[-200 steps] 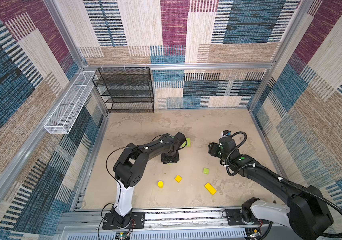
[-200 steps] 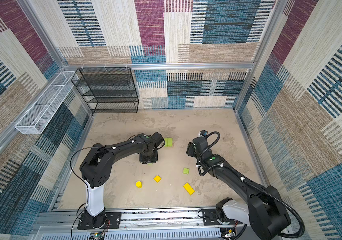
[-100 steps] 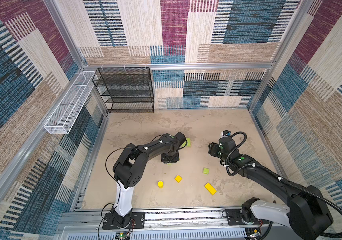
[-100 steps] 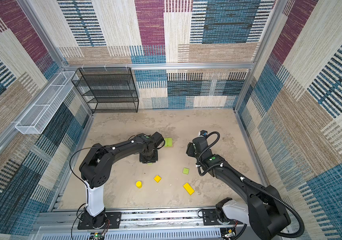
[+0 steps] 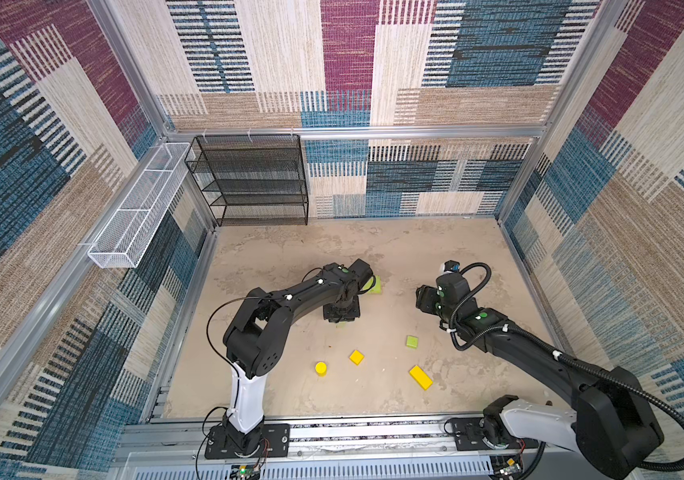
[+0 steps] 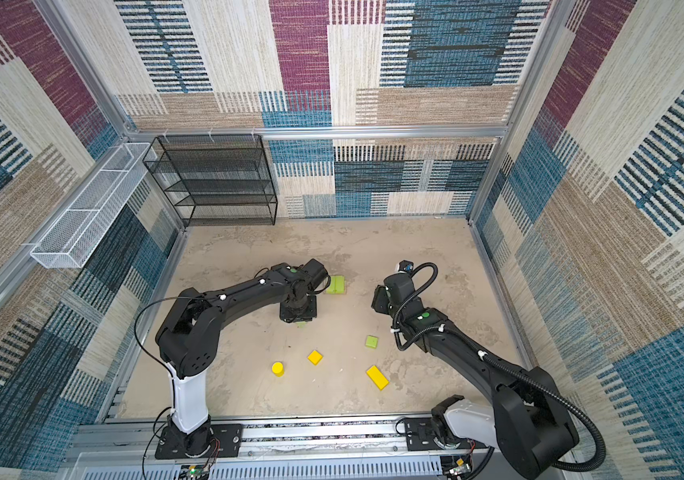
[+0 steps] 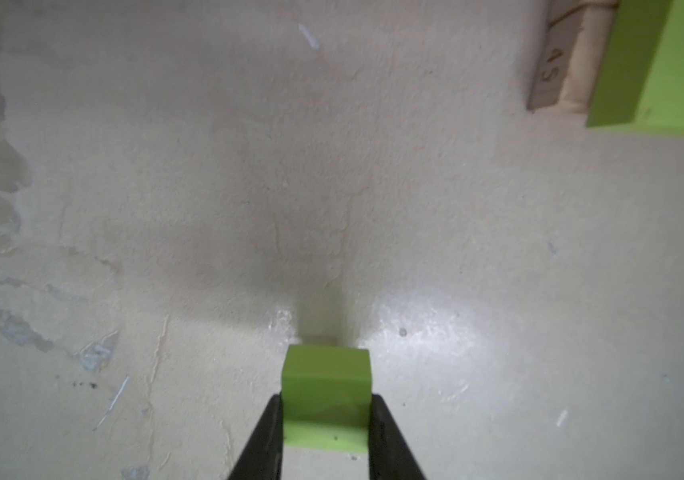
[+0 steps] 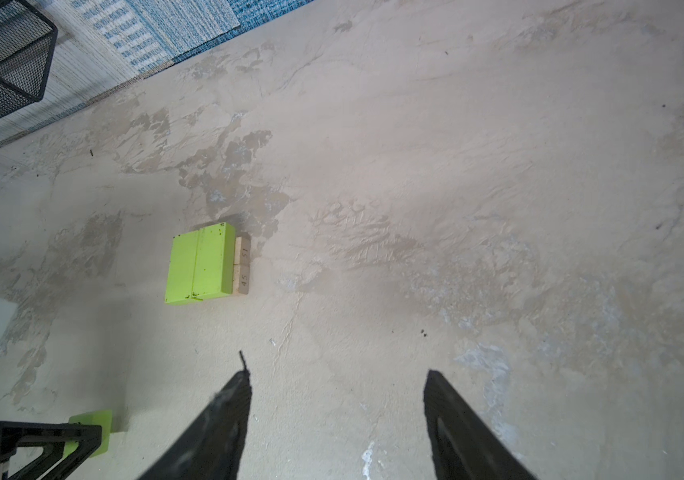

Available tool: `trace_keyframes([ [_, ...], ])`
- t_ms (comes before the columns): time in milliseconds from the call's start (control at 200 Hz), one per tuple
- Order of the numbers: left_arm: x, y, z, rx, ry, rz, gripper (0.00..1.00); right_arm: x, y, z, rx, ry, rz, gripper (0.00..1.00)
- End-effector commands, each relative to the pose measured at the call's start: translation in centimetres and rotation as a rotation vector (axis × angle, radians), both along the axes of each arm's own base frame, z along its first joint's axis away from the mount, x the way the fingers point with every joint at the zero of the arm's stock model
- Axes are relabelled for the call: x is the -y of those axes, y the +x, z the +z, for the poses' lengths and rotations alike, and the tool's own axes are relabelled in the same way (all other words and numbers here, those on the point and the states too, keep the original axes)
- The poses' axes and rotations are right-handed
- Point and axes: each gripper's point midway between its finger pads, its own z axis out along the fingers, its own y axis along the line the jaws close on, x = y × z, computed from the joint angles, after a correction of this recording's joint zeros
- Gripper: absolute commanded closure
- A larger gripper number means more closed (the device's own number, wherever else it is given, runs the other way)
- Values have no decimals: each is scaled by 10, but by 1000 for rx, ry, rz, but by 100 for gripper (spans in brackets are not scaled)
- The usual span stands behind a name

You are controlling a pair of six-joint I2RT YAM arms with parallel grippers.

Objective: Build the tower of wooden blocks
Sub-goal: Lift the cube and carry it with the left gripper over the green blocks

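Observation:
My left gripper [image 7: 327, 409] is shut on a lime-green cube [image 7: 327, 395] just above the floor; in both top views the wrist [image 5: 340, 309] hides all but a sliver of it. The tower [image 5: 374, 286] [image 6: 336, 285] is two long lime-green blocks side by side on tan planks [image 8: 243, 264], just beyond the left gripper. My right gripper [image 8: 338, 382] is open and empty, hovering to the right of the tower [image 8: 201, 264]. A second green cube [image 5: 412, 341], a yellow cube [image 5: 356, 357], a yellow cylinder [image 5: 320, 368] and a yellow bar [image 5: 421, 377] lie loose near the front.
A black mesh shelf [image 5: 257, 178] stands at the back left against the wall. A white wire basket [image 5: 136, 208] hangs on the left wall. Carpeted walls enclose the floor on three sides, and a metal rail [image 5: 332, 432] runs along the front.
The left gripper's jaws have narrowed onto the lime-green cube. The left arm has risen slightly, the right arm has hardly moved, and the loose blocks lie where they were.

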Motion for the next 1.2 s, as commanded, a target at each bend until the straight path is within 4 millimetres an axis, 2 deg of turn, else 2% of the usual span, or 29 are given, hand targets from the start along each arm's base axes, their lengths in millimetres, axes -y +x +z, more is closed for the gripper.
trace_keyframes([
  [0,-3,2,7,4,34,-51,73,-3,4,3,10,8,22,32],
  [150,-3,9,17,16,62,-84,73,-4,4,0,4,14,26,32],
  [381,9,22,30,28,61,-140,73,-1,3,-2,-2,11,19,31],
  [746,39,63,54,78,62,-210,73,6,3,-7,-14,3,7,31],
  [992,65,92,53,123,15,-208,73,11,3,-9,-21,-6,-3,31],
  [1192,85,109,47,142,-38,-183,73,15,2,-19,-44,-8,-13,31],
])
